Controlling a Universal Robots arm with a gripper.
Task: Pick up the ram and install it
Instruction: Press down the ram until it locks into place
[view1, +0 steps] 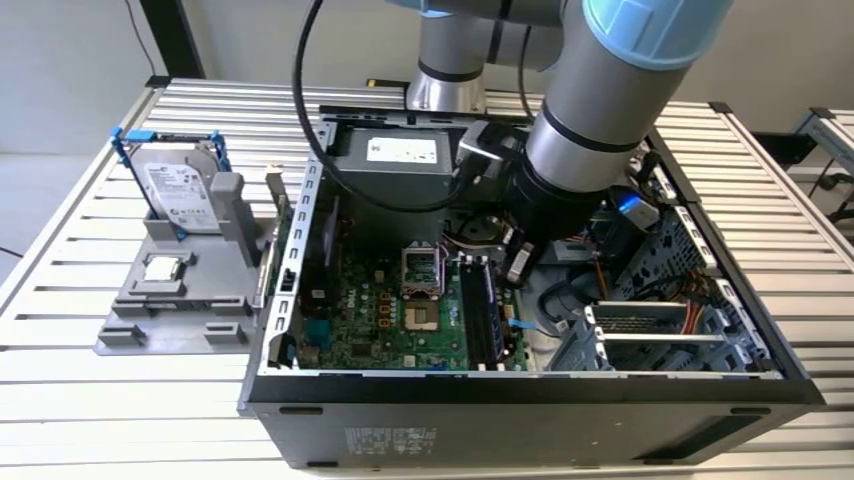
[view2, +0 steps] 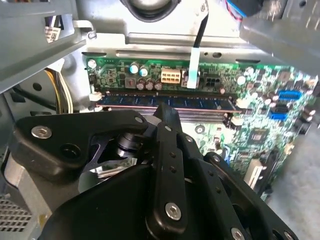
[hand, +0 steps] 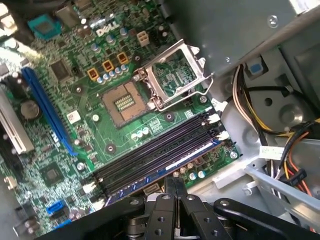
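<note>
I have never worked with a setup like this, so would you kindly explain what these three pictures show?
The exterior view looks down on a slatted metal table holding an open computer case. A grey and blue robot arm reaches into it. Beside the case, toward the exterior view's left, a grey stand carries a hard drive and a small square processor chip.

Both wrist views come from cameras riding on the arm, looking past its black gripper at the green motherboard. The gripper's fingers look closed together, holding nothing. The ram sits in a memory slot just beyond the fingertips. The processor socket is empty, its metal cover raised.
</note>
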